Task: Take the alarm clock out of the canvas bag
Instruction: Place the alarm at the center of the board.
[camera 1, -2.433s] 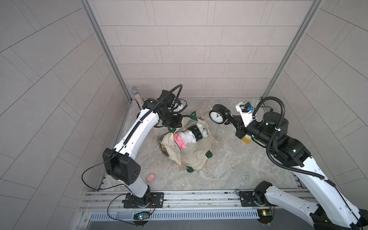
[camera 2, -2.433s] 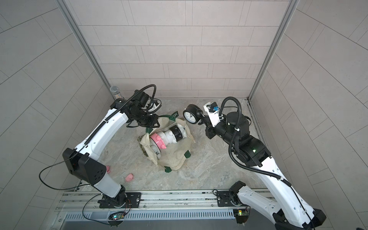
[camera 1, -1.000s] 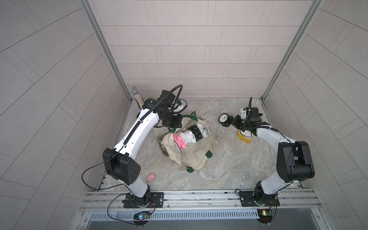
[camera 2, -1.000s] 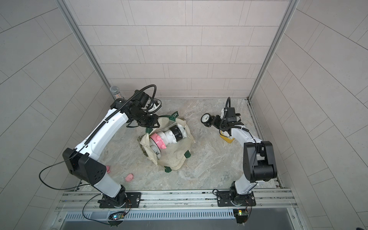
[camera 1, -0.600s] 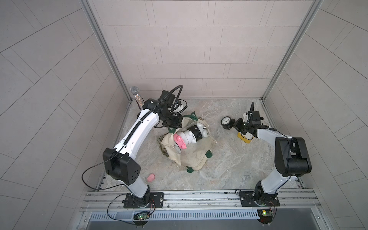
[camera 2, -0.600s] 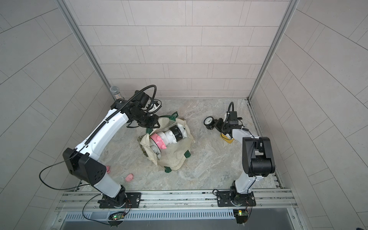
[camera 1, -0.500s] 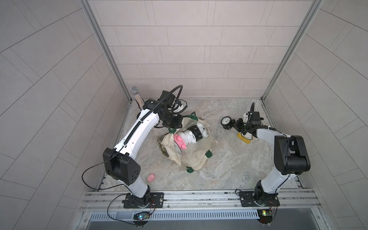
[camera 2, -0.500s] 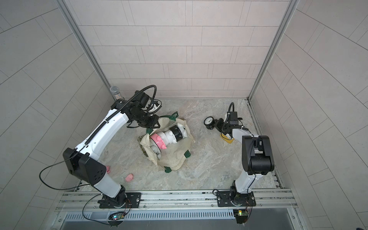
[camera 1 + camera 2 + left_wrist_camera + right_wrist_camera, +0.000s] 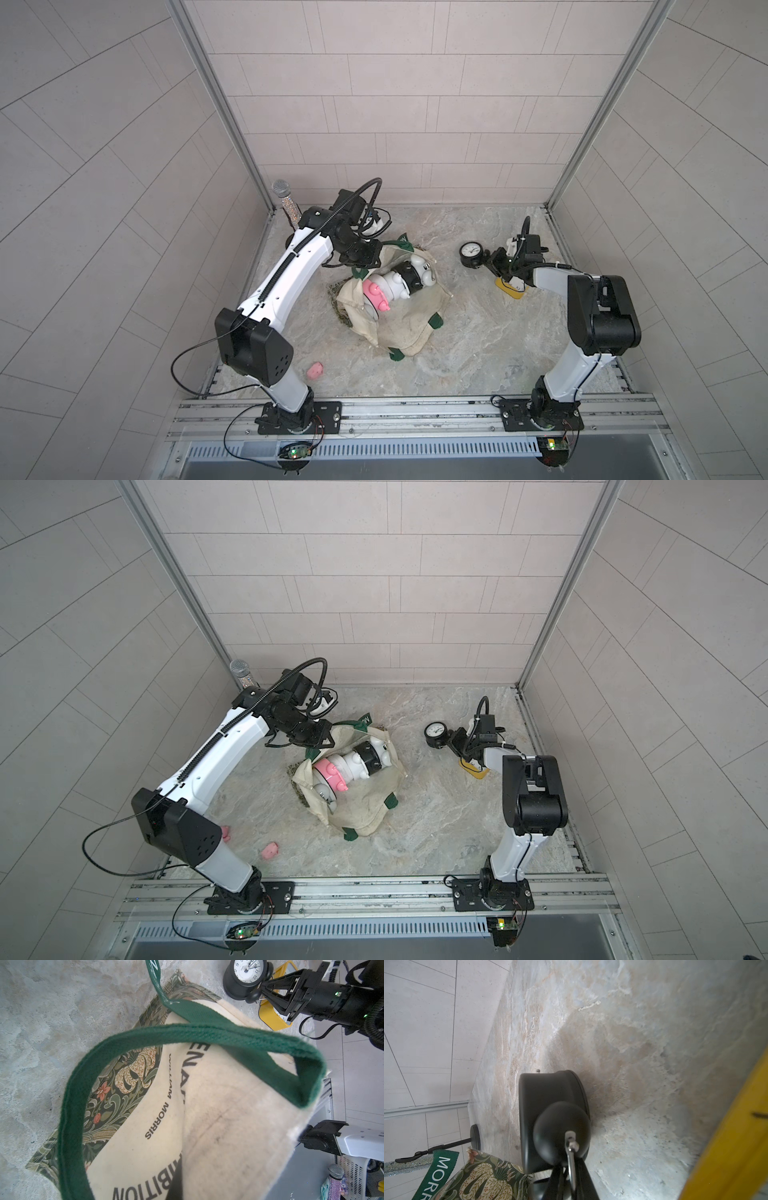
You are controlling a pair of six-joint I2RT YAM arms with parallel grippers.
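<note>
**Alarm clock** [image 9: 471,254] on the counter [image 9: 457,357] toward its far right corner, outside the canvas bag [image 9: 415,328], which lies mid-counter. Left jaws are closed on the bag's green handle [image 9: 187,1032]. Right jaws are nearly together at the clock's wire handle; whether they grip it cannot be told.

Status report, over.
Left gripper shut on canvas bag strap. Right gripper at alarm clock, grip unclear. Clock out of bag, on table. Yellow box close by.

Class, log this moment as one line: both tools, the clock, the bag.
left tool: shut on canvas bag handle | right tool: pinching top handle of alarm clock | clock: outside bag, on table
</note>
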